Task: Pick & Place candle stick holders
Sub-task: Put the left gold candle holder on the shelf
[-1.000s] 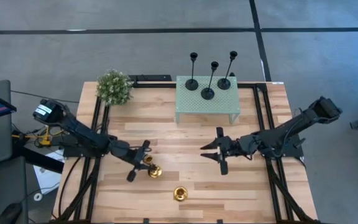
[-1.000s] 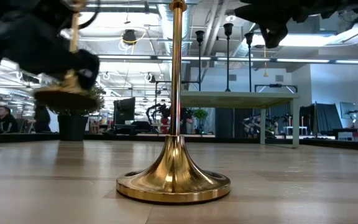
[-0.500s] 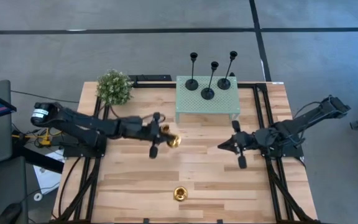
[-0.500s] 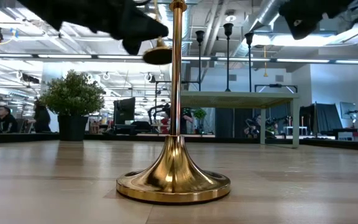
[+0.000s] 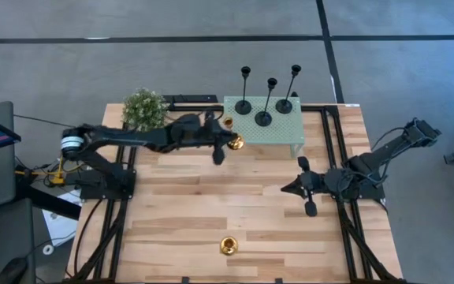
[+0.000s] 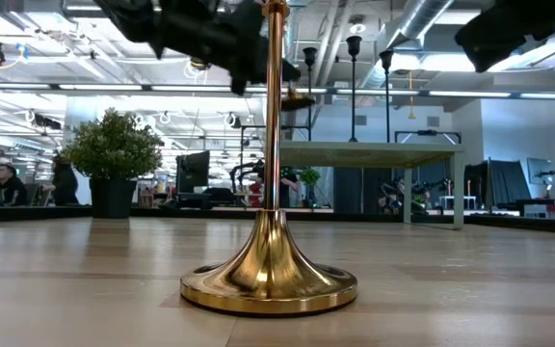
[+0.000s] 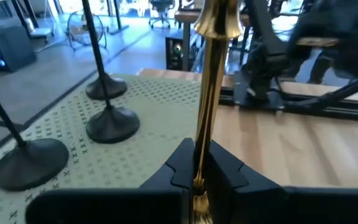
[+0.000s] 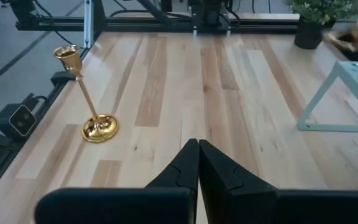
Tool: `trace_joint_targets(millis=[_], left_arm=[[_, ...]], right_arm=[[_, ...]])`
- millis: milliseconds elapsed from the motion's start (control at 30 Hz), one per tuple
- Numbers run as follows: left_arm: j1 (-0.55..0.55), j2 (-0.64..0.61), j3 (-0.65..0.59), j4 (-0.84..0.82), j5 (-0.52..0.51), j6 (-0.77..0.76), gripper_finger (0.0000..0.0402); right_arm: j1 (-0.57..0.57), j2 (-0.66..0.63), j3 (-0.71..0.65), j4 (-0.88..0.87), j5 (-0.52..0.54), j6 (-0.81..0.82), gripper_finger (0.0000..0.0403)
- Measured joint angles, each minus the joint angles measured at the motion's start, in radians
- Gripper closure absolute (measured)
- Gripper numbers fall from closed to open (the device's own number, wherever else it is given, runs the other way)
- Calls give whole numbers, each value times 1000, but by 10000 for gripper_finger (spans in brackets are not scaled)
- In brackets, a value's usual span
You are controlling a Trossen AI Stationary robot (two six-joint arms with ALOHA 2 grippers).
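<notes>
My left gripper (image 5: 221,143) is clamped on the thin stem of a shiny gold holder (image 5: 234,142), carrying it in the air at the left edge of the pale green stand (image 5: 278,130). From my left wrist, the 2 dark fingers (image 7: 180,163) pinch the polished brass stem (image 7: 207,112), which flares to a small bell-shaped cup at its end. The stand's top is flat perforated mesh on thin legs. On it stand 3 black holders (image 5: 263,110), each a slim matte stem on a round domed base, set close together but apart. The second gold holder (image 5: 228,246) stands upright on the wood table (image 5: 180,205) near its front edge, alone; its smooth trumpet-shaped base mirrors the room in the low view (image 6: 269,275). My right gripper (image 5: 304,186) hangs over the table's right part, well clear of everything, with its fingers (image 8: 185,165) pressed together on nothing. A bushy green plant (image 5: 144,110) sits at the back left corner.
</notes>
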Motion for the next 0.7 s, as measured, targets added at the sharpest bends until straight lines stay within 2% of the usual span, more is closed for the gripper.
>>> trace_joint_targets(millis=[333, 433, 567, 700], left_arm=[[85, 184, 166, -13, 30, 1, 385], [102, 189, 198, -89, 23, 16, 385], [117, 172, 212, -178, -54, 19, 387], [122, 150, 214, -227, -61, 17, 386]], right_arm=[[42, 0, 0, -15, 4, 0, 402], [53, 0, 0, -17, 6, 0, 402], [63, 0, 0, -35, 29, 0, 403], [62, 0, 0, -38, 31, 0, 403]])
